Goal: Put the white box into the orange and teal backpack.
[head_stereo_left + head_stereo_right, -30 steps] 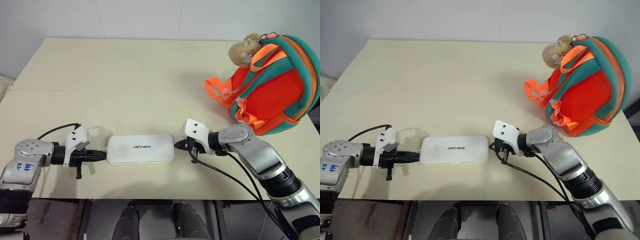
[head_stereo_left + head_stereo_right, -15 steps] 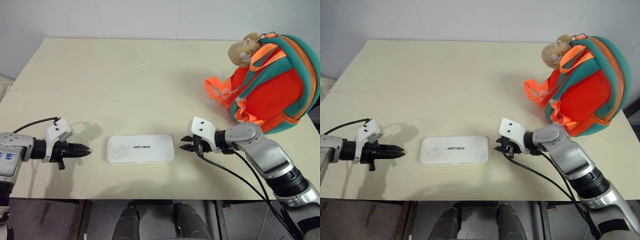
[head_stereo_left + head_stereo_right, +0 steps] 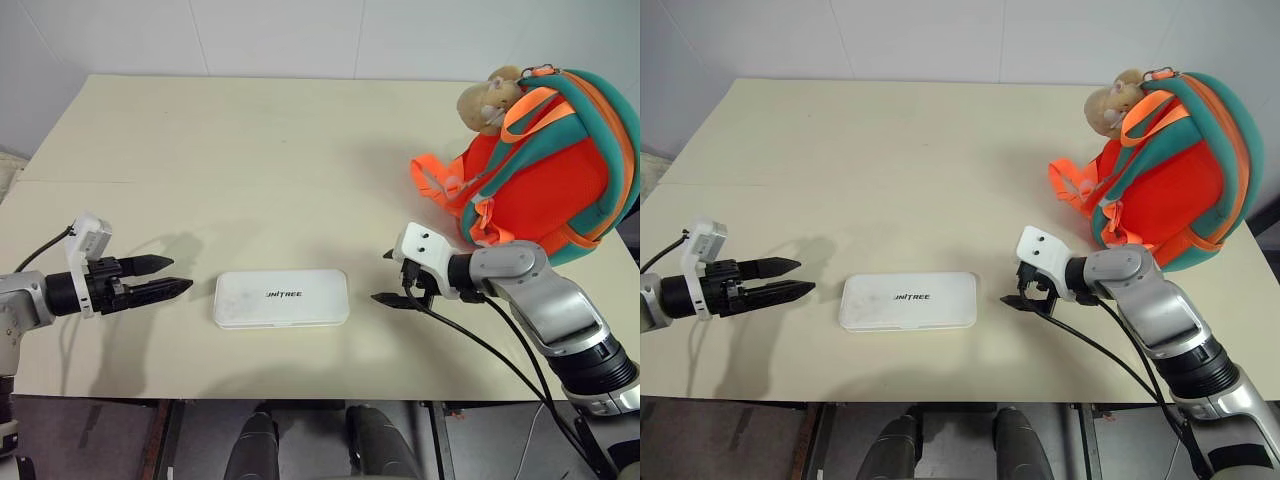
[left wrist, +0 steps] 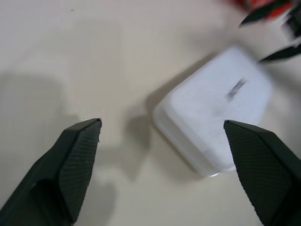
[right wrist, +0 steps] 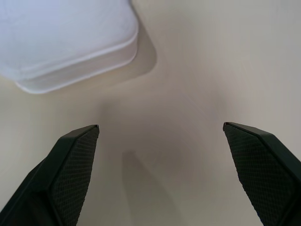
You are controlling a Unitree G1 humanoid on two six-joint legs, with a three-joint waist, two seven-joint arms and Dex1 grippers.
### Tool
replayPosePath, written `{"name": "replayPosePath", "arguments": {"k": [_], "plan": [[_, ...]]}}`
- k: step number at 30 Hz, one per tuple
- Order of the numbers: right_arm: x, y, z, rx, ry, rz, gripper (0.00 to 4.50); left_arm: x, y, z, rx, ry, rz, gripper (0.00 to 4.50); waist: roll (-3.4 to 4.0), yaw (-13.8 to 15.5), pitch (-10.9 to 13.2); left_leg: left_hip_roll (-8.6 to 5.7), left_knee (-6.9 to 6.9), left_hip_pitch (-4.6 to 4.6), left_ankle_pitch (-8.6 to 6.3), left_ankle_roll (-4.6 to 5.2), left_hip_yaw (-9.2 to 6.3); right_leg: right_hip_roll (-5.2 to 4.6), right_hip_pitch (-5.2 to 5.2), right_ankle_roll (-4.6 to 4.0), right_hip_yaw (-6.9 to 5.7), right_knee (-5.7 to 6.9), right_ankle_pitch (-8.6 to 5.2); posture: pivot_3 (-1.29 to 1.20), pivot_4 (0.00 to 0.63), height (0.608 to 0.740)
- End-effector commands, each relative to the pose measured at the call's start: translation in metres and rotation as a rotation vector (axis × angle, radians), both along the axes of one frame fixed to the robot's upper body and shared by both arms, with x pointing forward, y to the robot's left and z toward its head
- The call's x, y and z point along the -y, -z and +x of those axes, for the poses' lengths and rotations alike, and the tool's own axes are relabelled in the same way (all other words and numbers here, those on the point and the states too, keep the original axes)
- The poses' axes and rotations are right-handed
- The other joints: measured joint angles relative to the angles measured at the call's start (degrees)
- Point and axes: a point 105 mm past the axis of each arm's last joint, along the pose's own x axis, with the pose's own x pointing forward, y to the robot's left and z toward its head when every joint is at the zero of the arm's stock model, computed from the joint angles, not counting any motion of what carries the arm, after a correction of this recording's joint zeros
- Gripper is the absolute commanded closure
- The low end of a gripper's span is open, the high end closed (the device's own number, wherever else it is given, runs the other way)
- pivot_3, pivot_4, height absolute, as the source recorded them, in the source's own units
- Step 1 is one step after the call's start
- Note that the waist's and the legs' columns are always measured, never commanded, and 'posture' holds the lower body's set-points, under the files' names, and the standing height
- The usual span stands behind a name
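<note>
The white box [image 3: 281, 297] lies flat on the cream table [image 3: 250, 150] near its front edge, lettering up. My left gripper [image 3: 180, 274] hovers a short way off the box's left end, open, its fingers pointing at the box and holding nothing. My right gripper [image 3: 380, 277] is open too, just off the box's right end and not touching it. The orange and teal backpack [image 3: 545, 170] stands at the table's far right, behind my right arm, with a tan hamster toy [image 3: 483, 100] at its top. The left wrist view has the box [image 4: 214, 127] ahead between open fingers.
Loose orange straps [image 3: 437, 183] spread from the backpack's left side onto the table. A black cable [image 3: 470, 345] hangs from my right wrist over the front edge. A white wall runs behind the table.
Both grippers were shut against the box's ends and have opened. My left gripper pulled back to the left, rose a little and rolled; my right one drew off to the right. The box stayed put.
</note>
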Motion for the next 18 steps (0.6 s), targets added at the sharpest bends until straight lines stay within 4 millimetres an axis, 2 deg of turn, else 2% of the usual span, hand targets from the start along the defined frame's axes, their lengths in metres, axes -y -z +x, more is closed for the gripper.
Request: {"name": "replayPosePath", "arguments": {"k": [1, 5, 9, 15, 18], "plan": [[0.001, -0.006, 0.004, 0.044, 0.006, 0.012, 0.00, -0.005, -0.003, -0.005, -0.028, -0.027, -0.111, 0.06, 0.00, 0.05, 0.00, 0.00, 0.01, 0.00, 0.00, 0.00, 0.00, 0.00, 0.00, 0.00, 0.00, 0.00, 0.00, 0.00, 0.150, 0.740], [0.001, -0.003, 0.008, 0.053, 0.018, 0.024, 0.00, -0.006, -0.001, -0.003, -0.065, -0.059, -0.227, 0.06, -0.01, 0.08, -0.01, 0.00, 0.01, 0.00, 0.00, 0.00, 0.00, 0.00, 0.00, -0.01, 0.00, -0.01, 0.00, 0.00, 0.150, 0.740], [0.002, 0.004, 0.009, 0.042, 0.021, 0.020, 0.00, 0.000, 0.001, -0.004, -0.179, -0.061, -0.338, 0.06, -0.02, 0.10, -0.01, 0.00, 0.00, -0.01, 0.00, 0.00, -0.02, 0.00, 0.00, 0.01, -0.01, 0.00, 0.00, 0.00, 0.150, 0.740], [0.000, 0.009, 0.012, 0.042, 0.031, 0.025, 0.00, 0.013, 0.016, -0.008, -0.327, -0.025, -0.380, 0.06, -0.02, 0.03, -0.01, -0.01, 0.01, 0.01, 0.00, 0.00, -0.01, -0.01, 0.01, 0.02, -0.01, 0.01, 0.02, 0.00, 0.150, 0.740], [-0.005, 0.010, 0.014, 0.053, 0.029, 0.030, 0.00, 0.016, 0.024, -0.004, -0.373, -0.024, -0.400, 0.06, -0.01, 0.03, -0.01, -0.01, 0.00, 0.01, 0.00, -0.01, -0.01, -0.01, 0.01, 0.02, -0.01, 0.01, 0.02, 0.00, 0.150, 0.740]]}}
